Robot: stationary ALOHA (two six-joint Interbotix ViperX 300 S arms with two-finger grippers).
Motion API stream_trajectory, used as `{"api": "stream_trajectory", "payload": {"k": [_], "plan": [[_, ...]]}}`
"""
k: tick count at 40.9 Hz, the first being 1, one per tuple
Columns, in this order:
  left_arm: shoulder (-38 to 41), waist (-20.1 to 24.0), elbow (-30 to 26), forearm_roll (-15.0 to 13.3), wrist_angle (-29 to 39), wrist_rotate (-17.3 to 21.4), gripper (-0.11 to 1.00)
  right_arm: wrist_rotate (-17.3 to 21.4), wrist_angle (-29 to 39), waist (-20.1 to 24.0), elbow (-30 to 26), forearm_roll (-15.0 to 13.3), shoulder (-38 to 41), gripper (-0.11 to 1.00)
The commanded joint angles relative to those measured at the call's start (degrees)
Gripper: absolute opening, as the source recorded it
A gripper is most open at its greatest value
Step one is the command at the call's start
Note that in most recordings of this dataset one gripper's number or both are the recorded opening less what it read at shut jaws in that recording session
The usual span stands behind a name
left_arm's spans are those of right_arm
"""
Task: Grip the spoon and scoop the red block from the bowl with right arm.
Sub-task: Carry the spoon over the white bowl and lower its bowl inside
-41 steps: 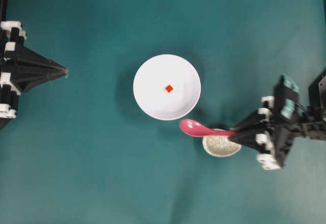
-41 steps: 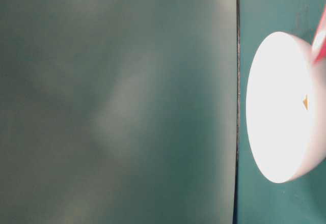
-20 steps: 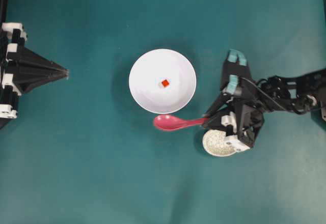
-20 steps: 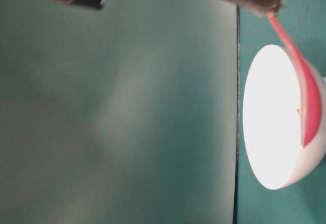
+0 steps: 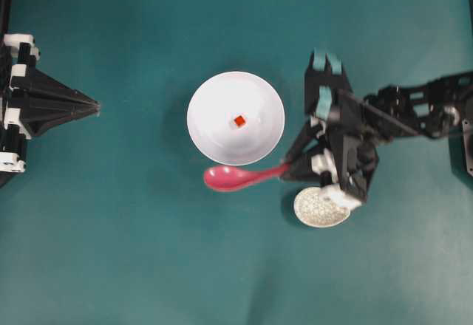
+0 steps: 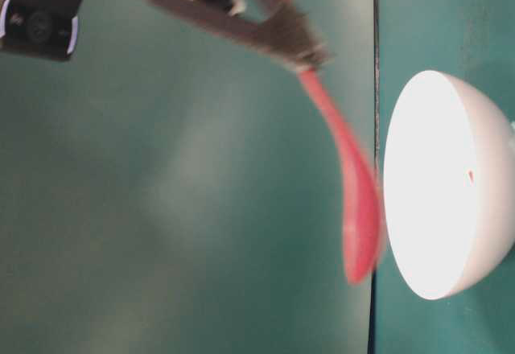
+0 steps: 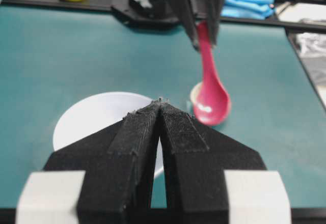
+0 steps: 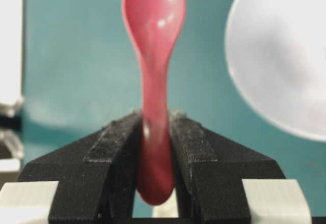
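Pinching spoon [image 8: 154,56] handle btwn closed R fingers [image 8: 114,147], scoop sticking out beside bowl [image 8: 285,56].

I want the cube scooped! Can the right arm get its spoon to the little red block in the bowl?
Probably yes. The right tool grips the spoon just beside the bowl, and the red block lies uncovered in the middle with nothing above it.

Even, bright overhead light; soft shadows under the bowl [image 5: 235,118]. At table level the bowl blows out white at 3 o'clock, the spoon [image 6: 354,209] motion-blurred, foreground defocused
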Motion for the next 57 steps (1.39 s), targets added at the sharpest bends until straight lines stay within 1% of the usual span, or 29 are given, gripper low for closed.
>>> {"api": "stream_trajectory", "payload": {"k": [1, 3, 7, 9, 12, 19, 22, 27, 35, 38, 42, 57], "plan": [[0.35, 0.18, -1.23, 0.18, -0.35, -0.09, 0.0, 0.0, 4.22, -2.9, -3.78, -0.88, -1.41, 0.24], [0.35, 0.18, -1.23, 0.18, -0.35, 0.0, 0.0, 0.0, 7.03, -4.48, -5.01, -1.58, -1.05, 0.24], [0.35, 0.18, -1.23, 0.18, -0.26, 0.0, 0.0, 0.18, 14.85, -7.91, -8.09, -4.92, 0.44, 0.24], [0.44, 0.18, -1.23, 0.18, -0.35, 0.0, 0.0, 0.26, 18.9, -9.14, -9.84, -7.47, 1.67, 0.24], [0.44, 0.18, -1.23, 0.26, -0.35, 0.0, 0.0, 0.62, 25.05, -10.37, -13.27, -12.3, 4.13, 0.24], [0.44, 0.18, -1.23, 0.26, -0.35, 0.0, 0.0, 2.81, 37.09, -10.63, -21.71, -21.18, 10.2, 0.24], [0.44, 0.18, -1.23, 0.18, -0.35, 0.0, 0.0, 3.52, 41.13, -10.72, -24.87, -23.82, 12.3, 0.24], [0.44, 0.18, -1.23, 0.26, -0.35, 0.0, 0.0, 3.6, 46.23, -10.63, -28.83, -27.16, 15.03, 0.24], [0.44, 0.18, -1.23, 0.18, -0.35, 0.0, 0.0, 3.16, 50.54, -10.63, -32.43, -31.2, 17.31, 0.24], [0.44, 0.18, -1.23, 0.26, -0.35, 0.09, 0.0, 2.99, 51.33, -10.63, -32.87, -31.9, 17.84, 0.24], [0.44, 0.18, -1.23, 0.26, -0.35, 0.09, 0.0, 2.81, 51.77, -10.63, -32.87, -32.43, 18.28, 0.24], [0.35, 0.18, -1.23, 0.26, -0.35, 0.26, 0.0, 2.46, 51.33, -10.2, -32.87, -32.43, 21.01, 0.24]]}}
